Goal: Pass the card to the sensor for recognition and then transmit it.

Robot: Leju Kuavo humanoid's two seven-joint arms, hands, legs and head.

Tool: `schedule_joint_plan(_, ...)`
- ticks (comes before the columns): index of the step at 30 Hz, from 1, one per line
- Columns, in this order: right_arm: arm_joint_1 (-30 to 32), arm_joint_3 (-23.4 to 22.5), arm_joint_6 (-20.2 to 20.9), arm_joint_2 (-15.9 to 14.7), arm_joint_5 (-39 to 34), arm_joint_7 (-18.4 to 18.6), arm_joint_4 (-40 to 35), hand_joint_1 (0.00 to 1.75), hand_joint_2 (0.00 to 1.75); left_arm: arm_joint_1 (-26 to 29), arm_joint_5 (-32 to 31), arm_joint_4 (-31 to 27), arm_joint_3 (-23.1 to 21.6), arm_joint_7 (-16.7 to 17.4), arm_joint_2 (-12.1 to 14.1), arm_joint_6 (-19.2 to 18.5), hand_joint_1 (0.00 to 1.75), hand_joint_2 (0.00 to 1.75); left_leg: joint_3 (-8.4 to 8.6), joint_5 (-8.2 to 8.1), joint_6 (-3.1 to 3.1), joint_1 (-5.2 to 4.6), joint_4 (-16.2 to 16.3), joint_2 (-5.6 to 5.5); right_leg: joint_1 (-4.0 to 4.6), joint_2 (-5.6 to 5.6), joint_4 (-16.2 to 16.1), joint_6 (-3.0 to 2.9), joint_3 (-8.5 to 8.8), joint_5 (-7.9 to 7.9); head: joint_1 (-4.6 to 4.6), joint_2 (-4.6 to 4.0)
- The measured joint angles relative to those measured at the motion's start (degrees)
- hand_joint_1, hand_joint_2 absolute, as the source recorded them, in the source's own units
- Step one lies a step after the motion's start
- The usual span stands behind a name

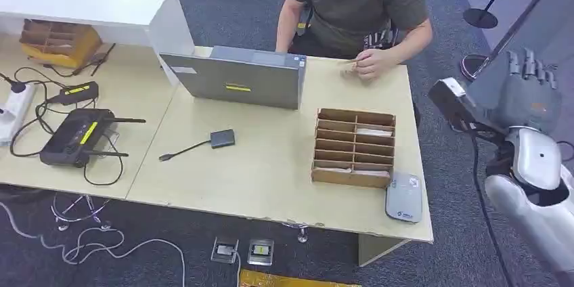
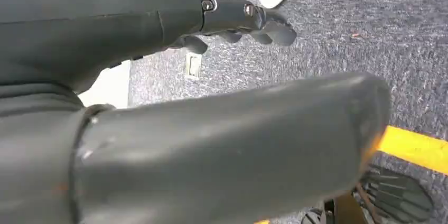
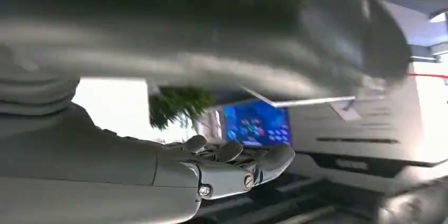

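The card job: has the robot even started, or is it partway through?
It looks barely started. The right hand is raised beside the table, fingers apart, holding nothing. The left hand hangs over the carpet, also without a card. Cards sit in the slotted box, and the grey sensor pad beside it has nothing on it. Picking a card, scanning and handing over are all left.

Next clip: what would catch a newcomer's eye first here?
The robot's right hand, raised with fingers apart beyond the table's right edge, holding nothing. On the table, a brown slotted card rack stands beside a grey sensor, and a person sits behind a laptop.
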Motion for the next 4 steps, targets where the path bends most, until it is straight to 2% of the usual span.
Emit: schedule_joint_plan(4,8.49,-8.30,-7.94,-4.29,-8.83,-0.70,1.59,0.00,0.00,0.07,0.50,0.00,0.11,-0.57,0.09,0.11,0.00,0.00,-0.12,-0.01,0.03,-0.01,-0.01,-0.36,-0.01,-0.38,-0.05,0.01,0.05,-0.02,0.15,0.00)
